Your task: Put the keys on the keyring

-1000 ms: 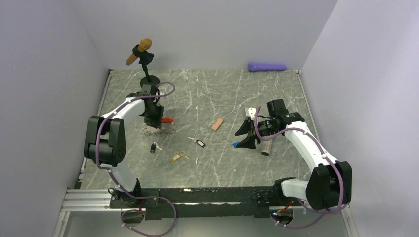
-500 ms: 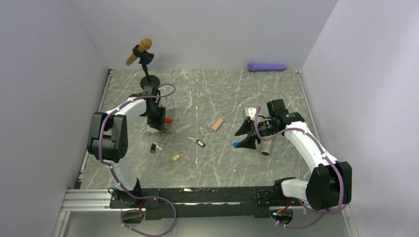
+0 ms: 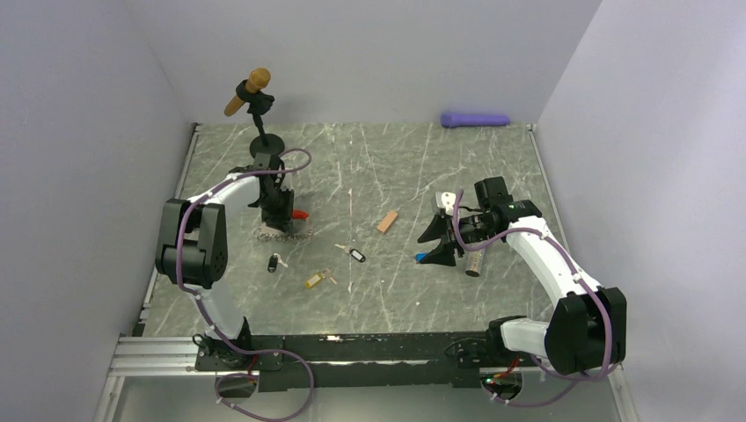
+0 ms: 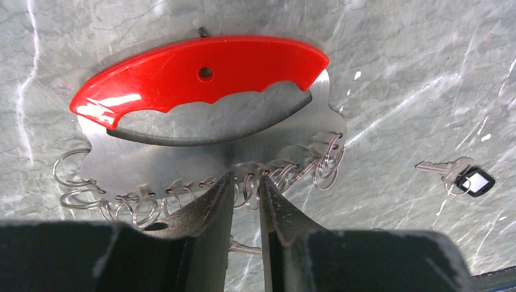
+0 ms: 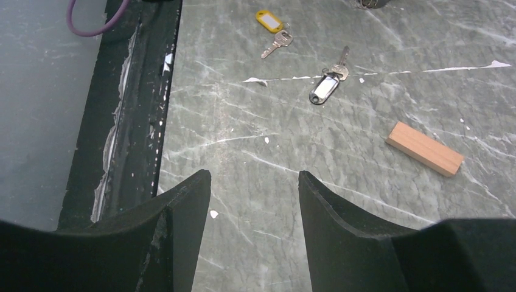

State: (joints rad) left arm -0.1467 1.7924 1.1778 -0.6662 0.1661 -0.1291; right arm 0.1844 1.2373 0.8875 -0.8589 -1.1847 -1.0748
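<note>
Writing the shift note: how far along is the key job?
Done: nothing; the yellow-tagged key and black-tagged key lie loose on the table. In hand: left gripper sits at the keyring, by its rings, grip unclear; right gripper open, empty. Left: threading every key.

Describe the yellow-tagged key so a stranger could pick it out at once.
On the grey marble table, look at the near left part, on the near side of the red-handled keyring. Three tagged keys lie scattered there, and the yellow-tagged key is the one nearest the arms' bases. Its tag is yellow, while the two black-tagged keys beside it have dark tags.
</note>
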